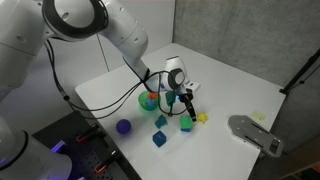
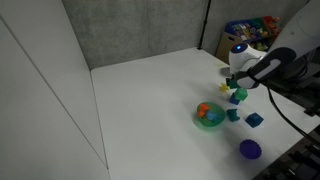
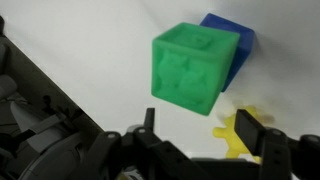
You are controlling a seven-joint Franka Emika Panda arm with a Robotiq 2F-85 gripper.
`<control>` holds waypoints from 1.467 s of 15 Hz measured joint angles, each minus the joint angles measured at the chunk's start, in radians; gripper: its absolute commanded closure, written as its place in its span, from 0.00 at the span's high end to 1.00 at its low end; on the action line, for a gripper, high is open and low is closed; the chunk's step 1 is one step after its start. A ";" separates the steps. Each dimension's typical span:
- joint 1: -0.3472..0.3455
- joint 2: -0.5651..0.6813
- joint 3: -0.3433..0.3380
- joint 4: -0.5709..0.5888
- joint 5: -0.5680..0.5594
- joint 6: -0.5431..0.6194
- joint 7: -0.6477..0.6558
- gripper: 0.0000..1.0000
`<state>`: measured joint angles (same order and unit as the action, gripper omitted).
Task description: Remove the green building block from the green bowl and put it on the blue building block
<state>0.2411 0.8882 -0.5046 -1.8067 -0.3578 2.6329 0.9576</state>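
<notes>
- green building block (image 3: pixel 195 68) sits atop blue building block (image 3: pixel 232 42), skewed, overhanging one side; stack prob. done.
- hand (image 3: pixel 208 130) spread, empty, just above blue block, so cube rests free.
- green bowl (image 1: pixel 147 103) near blue block, w/o cube.
- yellow piece (image 3: pixel 245 130) beside blue block on tabletop (image 3: pixel 80 30).

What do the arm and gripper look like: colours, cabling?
Arm: glossy white rounded links, with a black ring at the big joint. A thin black cable loops loosely beside it towards the wrist. Gripper: black fingers under a white-and-black wrist housing.
</notes>
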 measured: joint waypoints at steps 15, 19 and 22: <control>0.017 -0.394 0.159 -0.207 0.002 -0.049 -0.216 1.00; -0.044 -0.538 0.237 -0.258 0.030 -0.146 -0.322 1.00; -0.098 -0.639 0.291 -0.286 0.086 -0.231 -0.412 1.00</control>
<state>0.1431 0.2496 -0.2133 -2.0931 -0.2717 2.4021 0.5459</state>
